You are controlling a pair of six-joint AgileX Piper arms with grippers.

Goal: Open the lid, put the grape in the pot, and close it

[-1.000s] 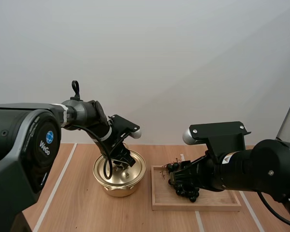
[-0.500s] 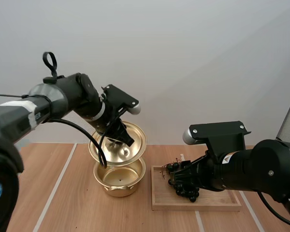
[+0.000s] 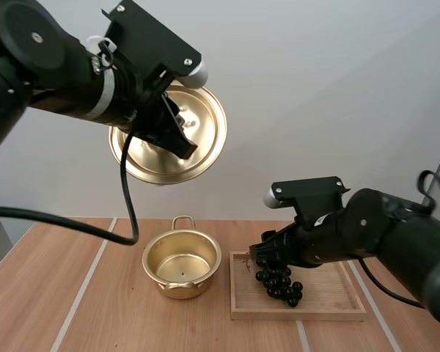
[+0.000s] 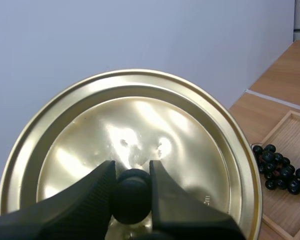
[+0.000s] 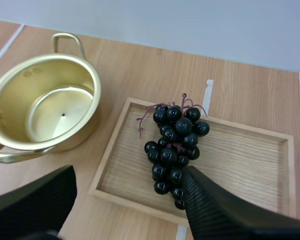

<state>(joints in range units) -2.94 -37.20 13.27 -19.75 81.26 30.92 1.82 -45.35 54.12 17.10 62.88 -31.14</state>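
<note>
Our left end effector (image 4: 131, 186) is closed to a narrow gap, its fingers pinching the black knob (image 4: 131, 196) of the gold lid (image 3: 205, 136). The lid hangs tilted high over the surface (image 3: 103, 293), well apart from the pot (image 3: 182, 284). The pot stands uncovered, with the tray (image 3: 330, 297) just beside it at 3 o'clock. The grapes (image 5: 174, 145) lie in the tray, toward its 9 o'clock side. Our right end effector (image 5: 130, 174) hovers over the grapes, fingers spread wide, holding nothing
</note>
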